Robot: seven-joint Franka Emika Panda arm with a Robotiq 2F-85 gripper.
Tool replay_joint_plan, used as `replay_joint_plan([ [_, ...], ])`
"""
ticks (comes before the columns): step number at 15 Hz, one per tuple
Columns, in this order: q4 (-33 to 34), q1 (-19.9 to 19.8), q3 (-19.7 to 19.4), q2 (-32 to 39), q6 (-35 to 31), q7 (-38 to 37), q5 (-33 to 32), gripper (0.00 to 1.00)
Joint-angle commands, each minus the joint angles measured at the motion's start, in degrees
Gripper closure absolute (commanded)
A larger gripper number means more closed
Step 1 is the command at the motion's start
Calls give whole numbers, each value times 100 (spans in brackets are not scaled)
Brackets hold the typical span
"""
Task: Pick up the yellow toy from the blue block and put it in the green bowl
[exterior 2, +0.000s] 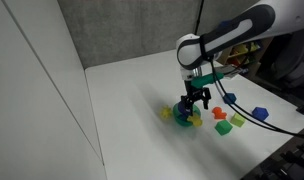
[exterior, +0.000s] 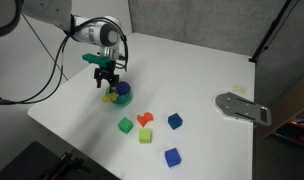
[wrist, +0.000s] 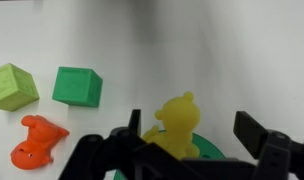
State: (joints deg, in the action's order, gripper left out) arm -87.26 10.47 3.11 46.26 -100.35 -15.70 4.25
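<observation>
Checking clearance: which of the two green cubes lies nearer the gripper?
The darker green cube. The lime-green cube is paler and sits farther from the gripper, beyond the darker one.

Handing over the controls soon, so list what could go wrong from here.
The open pincer straddles the yellow toy off-centre, so closing may nudge or tip it. The green bowl sits right beneath the pincer; a lower move might strike its rim. The orange toy nearby could get bumped.
</observation>
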Motion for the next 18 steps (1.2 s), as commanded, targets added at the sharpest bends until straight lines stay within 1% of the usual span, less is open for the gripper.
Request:
replay_joint_plan([
  [1,306,-34,-60,-74,483,-104,40,0],
  [4,345,-71,-156,-255,701,-134,1,0],
  [6,257,-100,-246,-486,781,-166,-39,0],
  [9,-64,-177,-385,-968,635,-190,-79,0],
  [14,-1002,-433,-524,-2060,-10,8,-147,0],
  [18,-1953,-600,-584,-3073,-560,71,-389,0],
])
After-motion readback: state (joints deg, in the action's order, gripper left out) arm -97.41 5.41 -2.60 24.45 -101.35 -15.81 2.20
